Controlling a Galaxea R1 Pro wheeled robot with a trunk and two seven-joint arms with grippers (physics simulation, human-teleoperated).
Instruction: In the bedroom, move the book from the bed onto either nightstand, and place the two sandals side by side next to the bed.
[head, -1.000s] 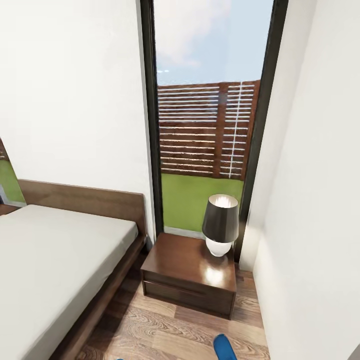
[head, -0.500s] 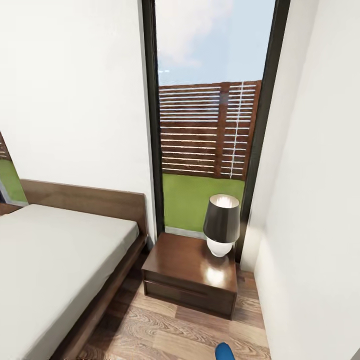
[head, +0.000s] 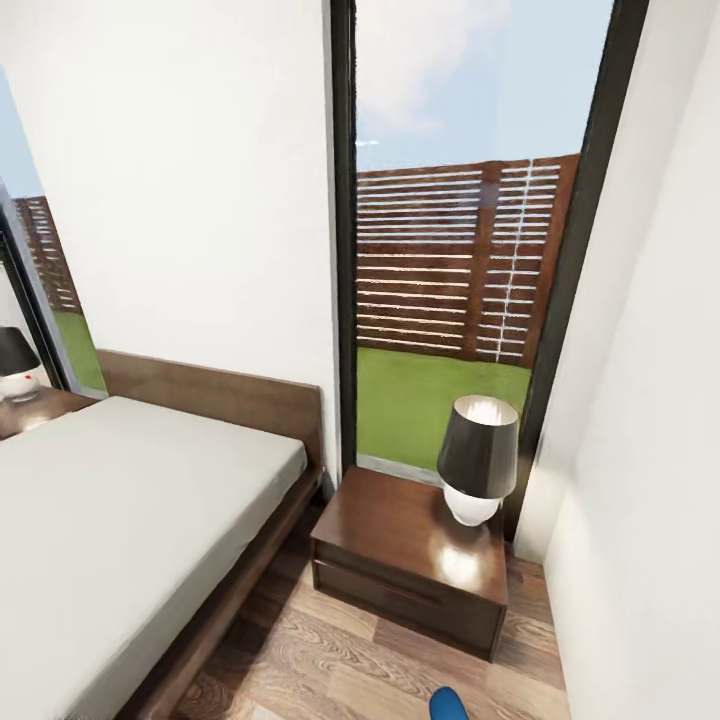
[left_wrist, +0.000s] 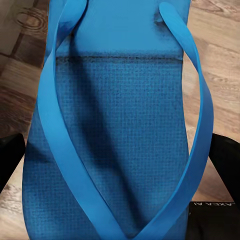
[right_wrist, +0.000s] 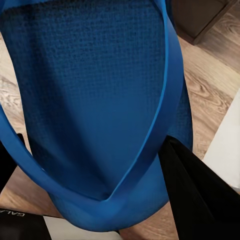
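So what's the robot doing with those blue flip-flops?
It is carrying them, one in each end effector. The left end effector holds one blue sandal between its black fingers, and the right end effector holds the other sandal. Both hang above the wooden floor. Ahead are the bed and, beside it, a nightstand with a lamp on top. Neither sandal is on the floor yet.

The bed (head: 130, 520) is lying at the left, its headboard (head: 215, 398) against the far wall. The nightstand (head: 410, 560) is sitting just right of it, before the window (head: 465, 230), carrying a lamp (head: 478, 460) at its far right. Another lamp (head: 15, 365) is standing beyond the bed's left side. A sandal (head: 448, 705) is showing near, right of the bed.
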